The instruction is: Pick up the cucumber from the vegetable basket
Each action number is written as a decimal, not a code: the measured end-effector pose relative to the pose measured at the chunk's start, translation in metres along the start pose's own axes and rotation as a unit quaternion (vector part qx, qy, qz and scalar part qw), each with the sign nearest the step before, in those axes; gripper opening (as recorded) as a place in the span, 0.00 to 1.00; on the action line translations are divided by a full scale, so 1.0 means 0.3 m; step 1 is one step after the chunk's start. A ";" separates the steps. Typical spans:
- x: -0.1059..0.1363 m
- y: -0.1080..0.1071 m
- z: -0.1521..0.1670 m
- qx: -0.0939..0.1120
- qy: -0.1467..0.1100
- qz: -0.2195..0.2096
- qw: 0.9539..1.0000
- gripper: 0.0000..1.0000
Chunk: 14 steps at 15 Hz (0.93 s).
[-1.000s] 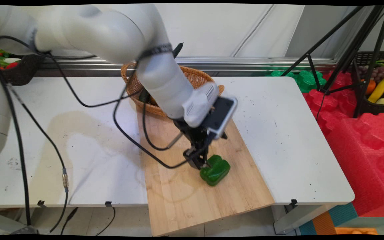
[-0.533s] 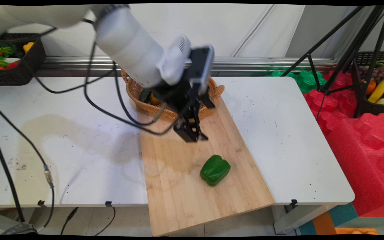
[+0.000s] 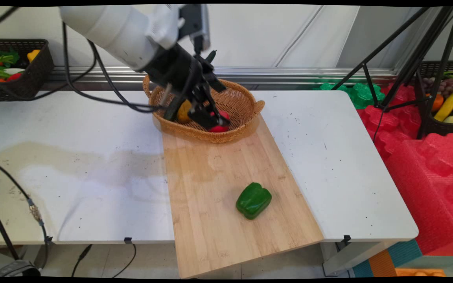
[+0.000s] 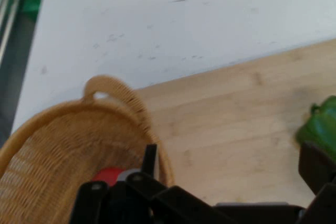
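Main view: gripper (image 3: 210, 118) has moved off the green pepper (image 3: 253, 200) and up over the basket (image 3: 246, 94).
L to R, ref. basket: a yellow-orange item (image 3: 184, 111) lies inside at the left. The gripper hangs above the interior centre, jaws spread and empty, just over a red item (image 3: 221, 114). The pepper was beside the fingers 1 s ago and is in the same spot now, released. It rests on the wooden board (image 3: 210, 220), well apart from the basket on its near-right side. Hand view confirms: fingers apart, nothing between.

Green pepper (image 3: 253, 200) on cutting board (image 3: 226, 220); wicker basket (image 3: 246, 103) holds red item (image 3: 220, 122).
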 end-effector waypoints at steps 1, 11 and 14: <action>-0.018 -0.020 -0.019 0.013 0.002 -0.023 1.000 1.00; -0.138 -0.185 -0.056 0.119 0.008 -0.195 0.974 1.00; -0.165 -0.228 -0.042 0.147 0.007 -0.234 0.961 1.00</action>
